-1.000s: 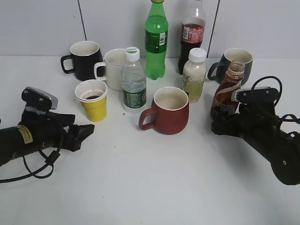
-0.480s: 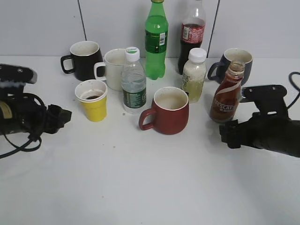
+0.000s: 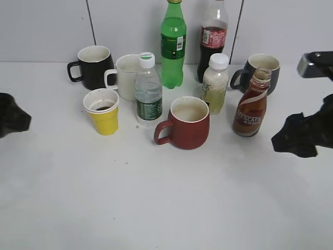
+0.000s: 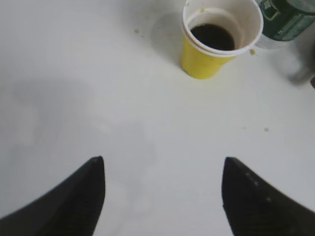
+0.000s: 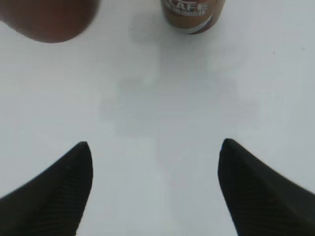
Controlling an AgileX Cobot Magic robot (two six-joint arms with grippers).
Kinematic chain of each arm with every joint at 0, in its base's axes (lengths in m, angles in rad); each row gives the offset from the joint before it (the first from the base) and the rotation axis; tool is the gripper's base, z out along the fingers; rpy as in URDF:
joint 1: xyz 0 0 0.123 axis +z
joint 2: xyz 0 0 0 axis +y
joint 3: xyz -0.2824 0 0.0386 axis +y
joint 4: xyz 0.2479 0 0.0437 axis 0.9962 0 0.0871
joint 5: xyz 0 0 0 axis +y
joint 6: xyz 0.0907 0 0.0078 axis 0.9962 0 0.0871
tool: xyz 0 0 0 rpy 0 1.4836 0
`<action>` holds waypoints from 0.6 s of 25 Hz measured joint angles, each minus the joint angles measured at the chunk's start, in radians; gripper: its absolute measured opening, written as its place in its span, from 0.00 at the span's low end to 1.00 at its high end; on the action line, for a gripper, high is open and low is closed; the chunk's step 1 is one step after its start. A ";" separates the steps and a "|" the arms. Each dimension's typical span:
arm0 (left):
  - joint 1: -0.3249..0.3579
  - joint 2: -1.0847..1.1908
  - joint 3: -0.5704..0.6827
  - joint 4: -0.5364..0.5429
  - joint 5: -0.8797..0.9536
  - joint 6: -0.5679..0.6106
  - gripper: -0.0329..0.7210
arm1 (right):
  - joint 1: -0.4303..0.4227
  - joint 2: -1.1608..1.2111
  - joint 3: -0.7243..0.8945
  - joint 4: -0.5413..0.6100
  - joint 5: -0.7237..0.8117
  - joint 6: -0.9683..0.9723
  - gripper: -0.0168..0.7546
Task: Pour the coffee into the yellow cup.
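The coffee bottle (image 3: pixel 251 103) stands upright and uncapped on the white table, right of the red-brown mug; its base shows at the top of the right wrist view (image 5: pixel 193 14). The yellow cup (image 3: pixel 102 111) stands at the left and holds dark coffee, as the left wrist view (image 4: pixel 219 39) shows. My left gripper (image 4: pixel 162 164) is open and empty, well back from the cup, at the left edge of the exterior view (image 3: pixel 13 119). My right gripper (image 5: pixel 155 150) is open and empty, back from the bottle, at the right edge of the exterior view (image 3: pixel 295 136).
A red-brown mug (image 3: pixel 184 123) stands in the middle. A clear water bottle (image 3: pixel 148 92), white mug (image 3: pixel 126 76), black mug (image 3: pixel 93 66), green bottle (image 3: pixel 173 44), cola bottle (image 3: pixel 214 39), pale drink bottle (image 3: pixel 215 83) and dark blue mug (image 3: pixel 261 69) stand behind.
My right gripper let go of the coffee bottle and drew back to the right; the bottle now stands alone. My left gripper drew back to the left edge.
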State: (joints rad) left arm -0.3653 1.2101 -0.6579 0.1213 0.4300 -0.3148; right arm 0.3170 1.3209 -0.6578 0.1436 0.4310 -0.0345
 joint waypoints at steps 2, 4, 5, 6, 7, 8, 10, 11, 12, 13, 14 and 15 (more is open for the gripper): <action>-0.001 -0.096 -0.021 -0.001 0.123 0.000 0.79 | 0.000 -0.093 -0.018 -0.001 0.109 -0.002 0.79; -0.001 -0.205 -0.034 -0.001 0.252 0.009 0.79 | 0.000 -0.197 -0.021 -0.010 0.209 -0.014 0.79; -0.001 -0.326 -0.037 -0.003 0.360 0.046 0.79 | 0.000 -0.240 -0.021 -0.018 0.254 -0.018 0.79; -0.001 -0.337 -0.037 -0.003 0.379 0.050 0.79 | 0.000 -0.292 -0.021 -0.027 0.290 -0.020 0.79; -0.001 -0.461 -0.037 -0.004 0.459 0.075 0.79 | 0.000 -0.343 -0.021 -0.032 0.329 -0.022 0.79; -0.001 -0.461 -0.037 -0.004 0.459 0.075 0.79 | 0.000 -0.394 -0.021 -0.038 0.369 -0.022 0.79; -0.001 -0.608 -0.038 -0.005 0.594 0.099 0.79 | 0.000 -0.485 -0.019 -0.040 0.434 -0.023 0.79; -0.001 -0.659 -0.034 -0.008 0.626 0.104 0.79 | 0.000 -0.553 -0.014 -0.040 0.461 -0.023 0.79; -0.001 -0.702 -0.027 -0.010 0.647 0.109 0.79 | 0.000 -0.592 -0.004 -0.044 0.489 -0.023 0.79; -0.001 -0.738 -0.021 -0.012 0.656 0.114 0.79 | 0.000 -0.641 0.009 -0.048 0.509 -0.024 0.79; -0.001 -0.782 -0.004 -0.018 0.671 0.120 0.79 | 0.000 -0.691 0.023 -0.048 0.530 -0.028 0.79; -0.001 -0.851 0.017 -0.032 0.683 0.138 0.79 | 0.000 -0.737 0.039 -0.049 0.551 -0.030 0.79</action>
State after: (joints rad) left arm -0.3662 0.3587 -0.6411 0.0897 1.1128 -0.1772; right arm 0.3170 0.5841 -0.6184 0.0943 0.9816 -0.0648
